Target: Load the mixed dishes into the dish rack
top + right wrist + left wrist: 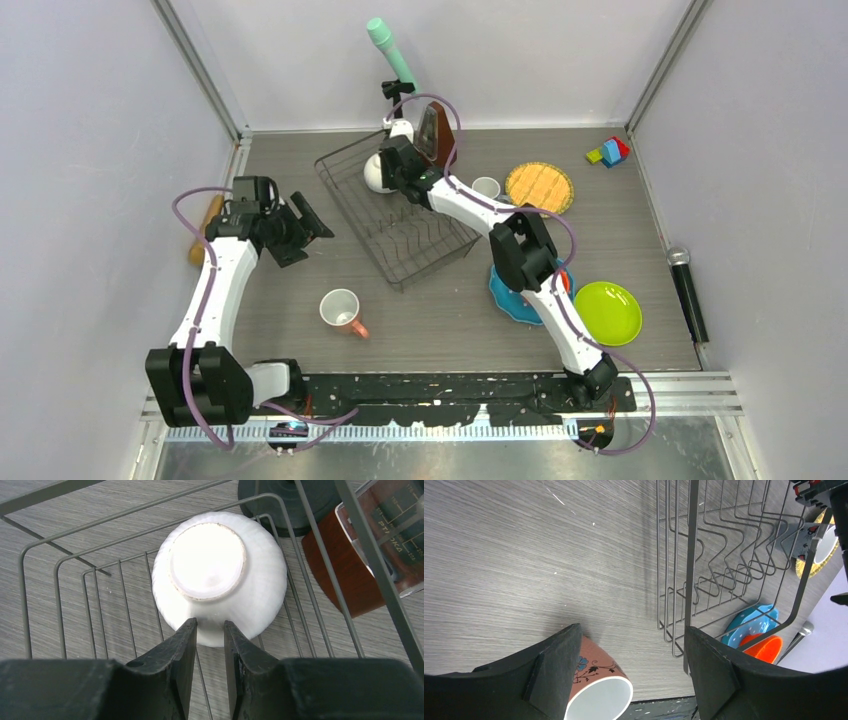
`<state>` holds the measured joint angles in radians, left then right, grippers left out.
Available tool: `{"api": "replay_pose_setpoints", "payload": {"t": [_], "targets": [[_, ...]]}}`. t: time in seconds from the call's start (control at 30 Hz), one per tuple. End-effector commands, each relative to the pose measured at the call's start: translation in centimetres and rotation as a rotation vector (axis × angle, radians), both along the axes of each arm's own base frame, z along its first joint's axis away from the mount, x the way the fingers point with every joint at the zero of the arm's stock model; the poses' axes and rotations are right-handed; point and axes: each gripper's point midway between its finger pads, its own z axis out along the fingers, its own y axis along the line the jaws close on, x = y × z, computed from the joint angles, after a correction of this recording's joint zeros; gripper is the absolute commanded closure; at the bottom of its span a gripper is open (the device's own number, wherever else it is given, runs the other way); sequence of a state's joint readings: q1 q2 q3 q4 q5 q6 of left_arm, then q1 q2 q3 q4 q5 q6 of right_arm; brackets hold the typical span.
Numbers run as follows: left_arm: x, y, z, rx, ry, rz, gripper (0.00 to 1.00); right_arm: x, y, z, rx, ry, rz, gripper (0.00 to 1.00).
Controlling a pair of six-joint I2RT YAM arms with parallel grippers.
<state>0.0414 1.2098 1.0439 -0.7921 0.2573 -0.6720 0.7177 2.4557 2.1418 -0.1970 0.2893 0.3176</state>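
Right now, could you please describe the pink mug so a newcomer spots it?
Start at the black wire dish rack mid-table. Nearer the arm bases, the pink mug stands upright. Unlike the small grey mug beyond the rack, it is pink outside, white inside.

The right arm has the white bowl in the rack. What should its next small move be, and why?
Probably keep opening the right gripper and let go. The white bowl is upside down inside the dish rack, apparently sitting on its wires. The fingers are parting at its near rim, so it looks placed.
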Motion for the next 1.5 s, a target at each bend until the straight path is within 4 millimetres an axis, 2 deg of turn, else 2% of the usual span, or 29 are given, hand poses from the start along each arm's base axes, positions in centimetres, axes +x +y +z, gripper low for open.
{"api": "replay_pose_setpoints", "payload": {"t": [0.0, 0.1, 0.13, 0.17, 0.2, 0.23, 0.33, 0.5, 0.57, 0.67, 0.7, 0.73, 0.77, 0.8, 0.83, 0.87, 1.03, 1.07, 1.1, 1.13, 1.17, 1.2, 1.23, 1.27, 1.3, 1.33, 1.37, 1.4, 1.47], "targets": [[-0.9, 0.2, 1.7, 0.037, -0.002, -0.066, 0.23, 1.1, 0.4, 3.5, 0.063, -0.052, 0.016, 0.62], [-2.1, 0.4, 1.8, 0.056, 0.029, -0.076, 0.24, 0.2, 0.4, 5.3, 0.079, -0.065, 0.057, 0.40], [-2.4, 0.5, 1.8, 0.061, 0.034, -0.080, 0.24, 0.0, 0.4, 6.9, 0.094, -0.088, 0.069, 0.37], [-2.7, 0.5, 1.9, 0.065, 0.038, -0.083, 0.24, -0.5, 0.6, 6.8, 0.096, -0.081, 0.092, 0.35], [-3.1, 0.5, 2.0, 0.069, 0.039, -0.088, 0.24, -0.7, 0.5, 8.1, 0.103, -0.096, 0.104, 0.35], [-3.4, 0.5, 2.2, 0.071, 0.037, -0.092, 0.23, -1.1, 0.5, 8.3, 0.103, -0.093, 0.119, 0.34], [-4.3, 0.3, 2.7, 0.067, 0.036, -0.121, 0.24, -2.2, -0.2, 10.8, 0.096, -0.104, 0.145, 0.33], [-6.1, 0.6, 2.9, 0.139, 0.067, -0.155, 0.27, -4.5, -1.5, 13.2, 0.087, -0.101, 0.184, 0.29], [-7.0, 0.0, 2.9, 0.173, 0.081, -0.201, 0.34, -5.6, -2.5, 13.9, 0.085, -0.096, 0.184, 0.28], [-8.0, 0.2, 2.5, 0.213, 0.105, -0.210, 0.42, -7.2, -4.3, 15.2, 0.097, -0.096, 0.171, 0.24], [-8.4, 0.2, 2.2, 0.222, 0.114, -0.212, 0.42, -7.8, -4.9, 16.8, 0.121, -0.114, 0.165, 0.23], [-8.6, 0.3, 2.0, 0.233, 0.125, -0.211, 0.42, -8.3, -5.4, 15.9, 0.114, -0.096, 0.162, 0.23], [-9.0, 0.3, 1.5, 0.239, 0.144, -0.214, 0.42, -8.8, -5.9, 17.5, 0.142, -0.120, 0.158, 0.22], [-9.3, 0.2, 1.2, 0.242, 0.155, -0.218, 0.41, -9.2, -6.4, 16.6, 0.136, -0.104, 0.154, 0.22], [-9.6, -0.1, 1.0, 0.243, 0.164, -0.223, 0.40, -9.7, -6.9, 18.0, 0.157, -0.125, 0.151, 0.22], [-9.9, -0.3, 0.7, 0.245, 0.173, -0.228, 0.40, -10.0, -7.4, 17.3, 0.151, -0.111, 0.146, 0.22], [-9.9, -1.4, -0.8, 0.264, 0.183, -0.245, 0.38, -12.1, -9.6, 18.4, 0.168, -0.118, 0.137, 0.22], [-9.8, -1.4, -1.1, 0.271, 0.189, -0.246, 0.39, -12.5, -10.0, 19.2, 0.180, -0.133, 0.138, 0.22], [-9.7, -1.4, -1.6, 0.283, 0.207, -0.249, 0.39, -12.9, -10.3, 18.5, 0.175, -0.122, 0.136, 0.22], [-9.6, -1.4, -2.0, 0.290, 0.218, -0.249, 0.39, -13.3, -10.8, 19.4, 0.188, -0.139, 0.136, 0.22], [-9.6, -1.4, -2.3, 0.292, 0.228, -0.250, 0.39, -13.7, -11.1, 18.7, 0.181, -0.127, 0.137, 0.22], [-9.5, -1.4, -2.6, 0.293, 0.230, -0.252, 0.40, -14.2, -11.5, 19.5, 0.193, -0.142, 0.137, 0.22], [-9.4, -1.5, -2.9, 0.292, 0.234, -0.251, 0.40, -14.6, -11.9, 18.7, 0.185, -0.129, 0.135, 0.22], [-9.3, -1.5, -3.1, 0.292, 0.236, -0.250, 0.40, -15.1, -12.3, 19.5, 0.196, -0.145, 0.135, 0.22], [-9.3, -1.6, -3.4, 0.291, 0.240, -0.251, 0.40, -15.4, -12.7, 18.7, 0.187, -0.131, 0.132, 0.22], [-9.2, -1.7, -3.7, 0.291, 0.240, -0.252, 0.40, -16.0, -13.2, 19.4, 0.197, -0.146, 0.131, 0.22], [-9.1, -1.3, -4.0, 0.316, 0.244, -0.242, 0.41, -16.3, -13.6, 18.6, 0.188, -0.136, 0.126, 0.22], [-9.0, -1.2, -4.3, 0.320, 0.248, -0.241, 0.41, -16.7, -14.1, 19.2, 0.195, -0.148, 0.124, 0.22], [-8.9, -1.4, -4.7, 0.319, 0.254, -0.246, 0.42, -17.4, -15.0, 18.4, 0.186, -0.139, 0.114, 0.22]]}}
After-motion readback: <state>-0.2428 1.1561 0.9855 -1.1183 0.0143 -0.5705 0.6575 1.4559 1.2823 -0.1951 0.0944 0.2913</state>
